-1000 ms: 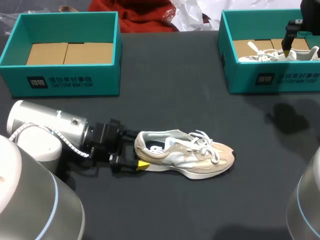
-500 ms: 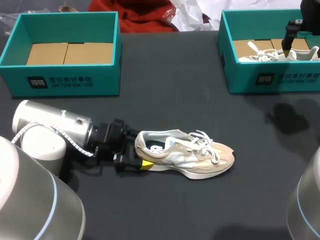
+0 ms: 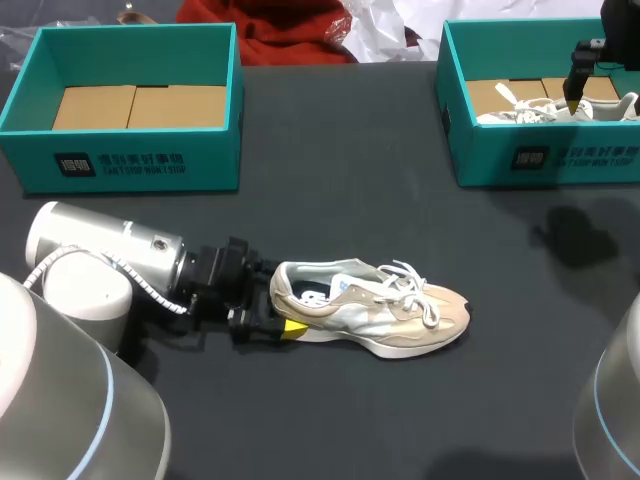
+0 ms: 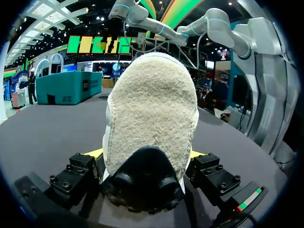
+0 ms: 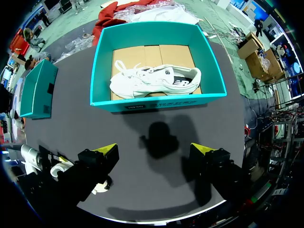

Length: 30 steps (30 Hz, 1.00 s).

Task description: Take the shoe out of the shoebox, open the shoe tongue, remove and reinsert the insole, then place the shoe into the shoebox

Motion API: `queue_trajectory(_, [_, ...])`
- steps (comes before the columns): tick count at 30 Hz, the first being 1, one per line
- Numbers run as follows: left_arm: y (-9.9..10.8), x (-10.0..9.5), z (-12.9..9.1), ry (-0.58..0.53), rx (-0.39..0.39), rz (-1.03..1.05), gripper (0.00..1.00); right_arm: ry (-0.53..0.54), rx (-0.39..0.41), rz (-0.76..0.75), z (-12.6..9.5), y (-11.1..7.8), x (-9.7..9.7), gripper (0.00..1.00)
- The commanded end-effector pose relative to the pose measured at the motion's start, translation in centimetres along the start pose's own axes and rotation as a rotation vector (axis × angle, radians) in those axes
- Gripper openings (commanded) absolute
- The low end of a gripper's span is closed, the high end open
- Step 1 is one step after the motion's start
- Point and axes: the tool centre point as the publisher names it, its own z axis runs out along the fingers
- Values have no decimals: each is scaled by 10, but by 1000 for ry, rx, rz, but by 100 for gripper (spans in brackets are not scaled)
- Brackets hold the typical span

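A beige and white sneaker [image 3: 375, 310] lies on its sole on the dark table, toe pointing right. My left gripper [image 3: 278, 310] is low at its heel. In the left wrist view the fuzzy beige heel [image 4: 152, 109] fills the space between the wide-open fingers of the left gripper [image 4: 147, 156], and only slivers of the yellow tips show on either side. My right gripper [image 3: 573, 95] hangs high over the table in front of the right shoebox [image 3: 545, 160]. Its fingers are open and empty in the right wrist view [image 5: 156, 151]. A white sneaker [image 5: 154, 80] lies inside that box.
A second teal shoebox [image 3: 130, 160] stands at the back left with only its cardboard floor showing. The right shoebox [image 5: 156, 102] stands at the back right. Bare dark tabletop [image 3: 350, 200] stretches between the boxes and in front of the sneaker.
My left arm has slid very slightly to the right, its fingers still around the sneaker's heel. The sneaker and my right arm have stayed put.
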Motion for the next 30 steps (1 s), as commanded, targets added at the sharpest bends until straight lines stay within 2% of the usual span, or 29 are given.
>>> queue_trajectory(1, [4, 0, 3, 0, 2, 1, 0, 1, -1, 0, 0, -1, 0, 100])
queue_trajectory(25, [4, 0, 3, 0, 2, 1, 0, 1, -1, 0, 0, -1, 0, 100])
queue_trajectory(28, [4, 0, 3, 0, 2, 1, 0, -62, 52, 51, 2, -10, 18, 100])
queue_trajectory(30, [4, 0, 3, 0, 2, 1, 0, -76, 60, 71, 0, -18, 28, 100])
